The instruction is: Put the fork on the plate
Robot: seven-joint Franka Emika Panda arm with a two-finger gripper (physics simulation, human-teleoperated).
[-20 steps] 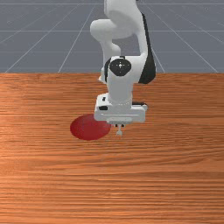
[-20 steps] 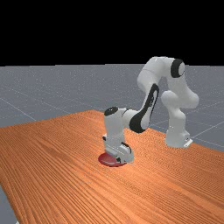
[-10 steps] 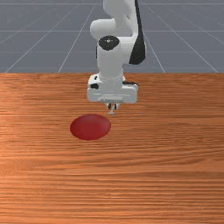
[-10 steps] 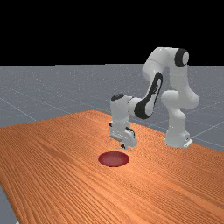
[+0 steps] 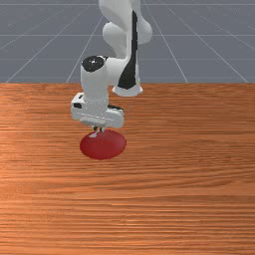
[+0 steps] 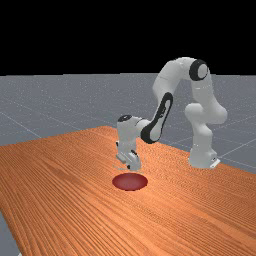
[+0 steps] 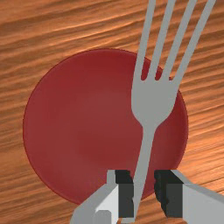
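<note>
Above the back part of the red round plate (image 5: pixel 107 148), my gripper (image 5: pixel 98 129) holds the grey fork (image 5: pixel 93 135). The far view has the fork (image 6: pixel 120 168) raised over the tabletop, sticking out to that view's left of the hand, with the plate (image 6: pixel 130 182) lower down. In the wrist view my gripper (image 7: pixel 143 192) is shut on the handle of the fork (image 7: pixel 154 101). The fork's head overlaps one side of the plate (image 7: pixel 83 127), and its tines reach past the rim. Part of the handle is hidden by the fingers.
The orange-brown wooden table (image 5: pixel 189 189) extends around the plate. The arm comes in from the table's back edge in the front view and from the right in the far view.
The hand has risen from beside the plate with the fork, then moved toward the front view's left and turned. The fork has travelled and turned with it. The plate has stayed put.
</note>
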